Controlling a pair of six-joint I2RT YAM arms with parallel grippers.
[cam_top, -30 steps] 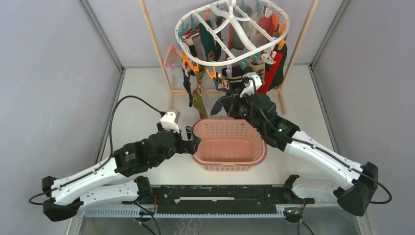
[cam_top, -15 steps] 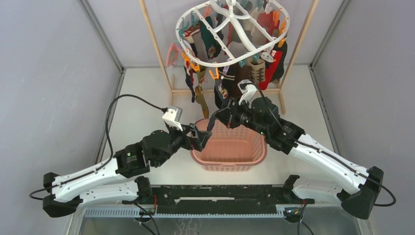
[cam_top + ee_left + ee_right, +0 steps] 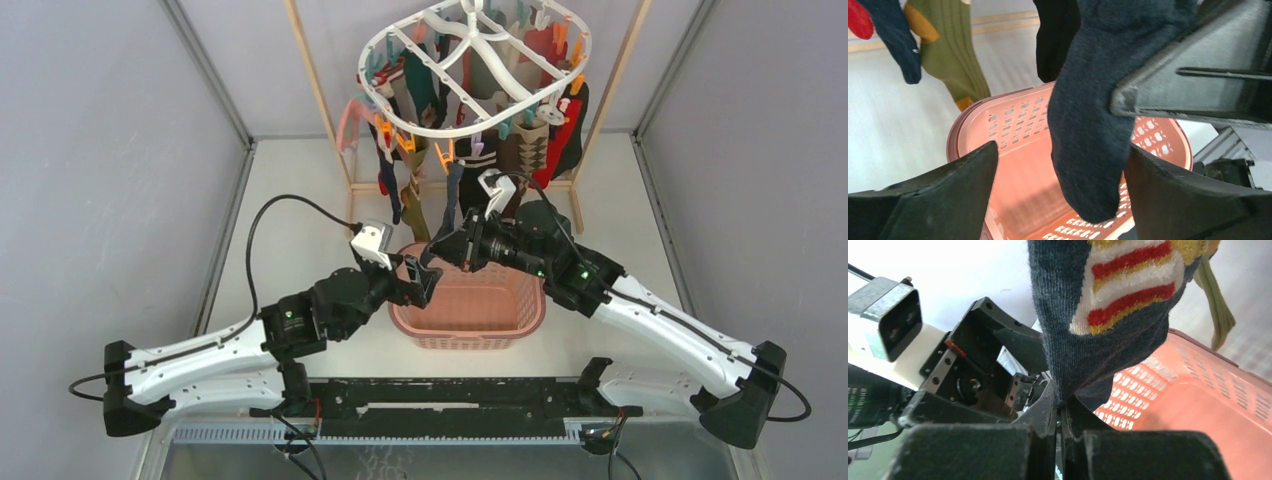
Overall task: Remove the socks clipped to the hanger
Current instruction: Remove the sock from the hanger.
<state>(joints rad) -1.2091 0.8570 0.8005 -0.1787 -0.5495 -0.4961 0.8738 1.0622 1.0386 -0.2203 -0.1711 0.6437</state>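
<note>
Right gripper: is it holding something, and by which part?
Yes. The right gripper is shut on a navy striped sock, pinching its plain navy part below the red and white stripes. The left gripper is open and holds nothing.

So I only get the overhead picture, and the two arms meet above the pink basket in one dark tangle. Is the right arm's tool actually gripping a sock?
Observer: Yes. In its own wrist camera the right tool is closed on a navy sock with red, white and yellow stripes.
Operator: And the other arm, is it gripping the same one?
Observer: No. The left tool is open, and its fingers stand apart on either side of that sock's hanging toe.
Operator: Is anything in the basket?
Observer: The part of the basket that the left wrist camera shows holds no socks.
</note>
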